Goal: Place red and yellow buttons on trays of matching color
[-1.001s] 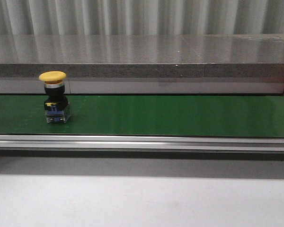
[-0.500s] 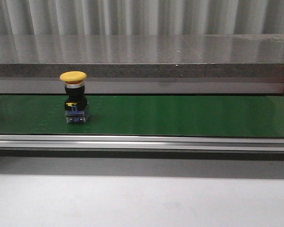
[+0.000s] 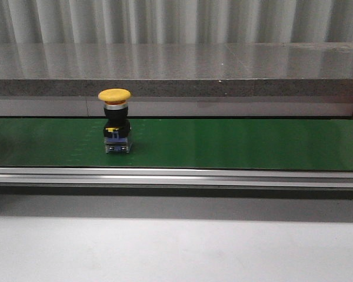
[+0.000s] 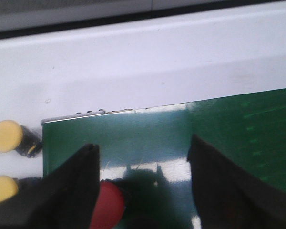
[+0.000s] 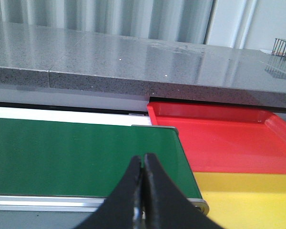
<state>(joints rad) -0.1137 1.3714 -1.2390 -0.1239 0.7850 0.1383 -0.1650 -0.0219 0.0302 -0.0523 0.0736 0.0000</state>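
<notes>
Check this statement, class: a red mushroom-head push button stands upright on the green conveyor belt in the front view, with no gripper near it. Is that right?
Not quite. The colour is wrong: the mushroom-head push button has a yellow cap, not a red one, as the front view shows. The rest holds: it stands upright on the green conveyor belt, and no gripper is near it in that view.

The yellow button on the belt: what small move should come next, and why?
Probably open the right gripper: its fingers are shut. The yellow button stands upright on the green belt, untouched, and the yellow tray lies at that arm's end, beside the red tray.
</notes>
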